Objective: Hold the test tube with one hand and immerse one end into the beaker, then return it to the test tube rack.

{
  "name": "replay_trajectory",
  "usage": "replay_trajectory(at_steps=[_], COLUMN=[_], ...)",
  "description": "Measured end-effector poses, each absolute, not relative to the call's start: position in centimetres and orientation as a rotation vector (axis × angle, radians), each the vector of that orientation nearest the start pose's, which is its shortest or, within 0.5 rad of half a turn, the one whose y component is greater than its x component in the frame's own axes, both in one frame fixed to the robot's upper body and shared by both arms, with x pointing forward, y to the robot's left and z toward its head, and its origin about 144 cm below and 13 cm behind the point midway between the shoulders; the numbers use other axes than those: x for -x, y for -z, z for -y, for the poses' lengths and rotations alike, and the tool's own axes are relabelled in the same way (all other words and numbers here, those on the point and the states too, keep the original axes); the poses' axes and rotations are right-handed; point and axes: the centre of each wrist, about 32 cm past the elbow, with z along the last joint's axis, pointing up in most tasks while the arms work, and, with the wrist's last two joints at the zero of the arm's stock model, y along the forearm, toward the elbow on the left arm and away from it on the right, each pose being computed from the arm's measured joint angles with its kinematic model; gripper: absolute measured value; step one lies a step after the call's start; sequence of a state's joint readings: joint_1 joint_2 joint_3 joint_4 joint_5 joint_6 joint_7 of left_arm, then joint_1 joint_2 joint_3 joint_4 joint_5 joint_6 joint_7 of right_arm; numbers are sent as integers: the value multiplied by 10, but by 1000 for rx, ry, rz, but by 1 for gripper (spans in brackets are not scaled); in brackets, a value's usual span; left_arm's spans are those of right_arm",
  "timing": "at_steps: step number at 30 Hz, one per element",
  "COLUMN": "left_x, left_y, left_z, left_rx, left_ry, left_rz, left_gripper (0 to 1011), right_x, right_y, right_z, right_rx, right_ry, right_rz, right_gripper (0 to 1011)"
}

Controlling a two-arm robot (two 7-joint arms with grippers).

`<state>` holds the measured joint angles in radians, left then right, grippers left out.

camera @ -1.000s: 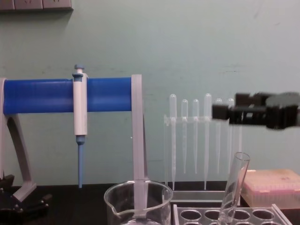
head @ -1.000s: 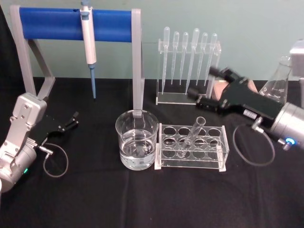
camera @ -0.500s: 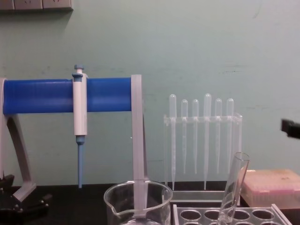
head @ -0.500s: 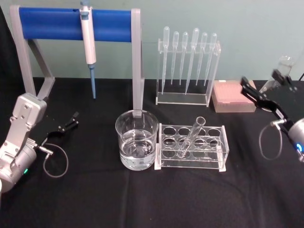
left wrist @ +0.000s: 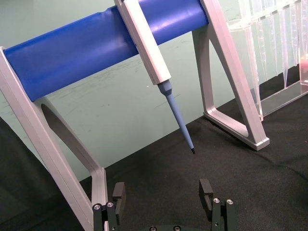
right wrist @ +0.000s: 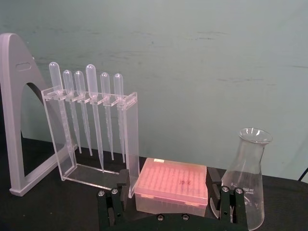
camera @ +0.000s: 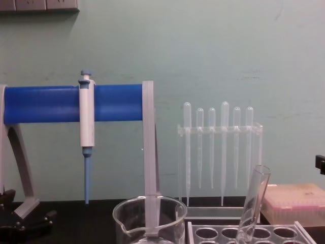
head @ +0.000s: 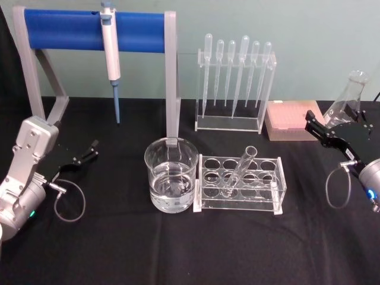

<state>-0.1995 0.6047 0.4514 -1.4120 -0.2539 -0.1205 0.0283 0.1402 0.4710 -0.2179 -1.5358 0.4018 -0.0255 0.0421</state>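
Your clear glass test tube [head: 240, 172] is leaning in the clear plastic rack [head: 240, 184], rim tilted up and rightward, beside the wide water-filled glass beaker [head: 171, 175]. Your nearer right pincer [head: 338, 127] is waiting open and empty, well right of it; the left pincer [head: 83, 155] is resting open.

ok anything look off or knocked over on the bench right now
Nothing spilled or toppled. The test tube leans at a slant in its clear rack rather than upright, simply resting there. The beaker stands upright beside the rack with liquid inside. Both tools, left and right, are open, holding nothing.
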Motion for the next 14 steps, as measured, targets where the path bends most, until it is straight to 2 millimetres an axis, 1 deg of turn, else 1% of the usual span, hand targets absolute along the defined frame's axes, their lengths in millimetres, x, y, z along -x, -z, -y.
replay_trajectory(at_steps=[14], left_x=[-489], left_y=[-1140], left_z=[-310], left_rx=[-304], left_ry=[-1248], left_rz=[285], left_gripper=[1000], right_x=[-491], right_y=[-1182], right_z=[305], right_rx=[34], right_ry=[1347], right_rz=[97], right_gripper=[1003])
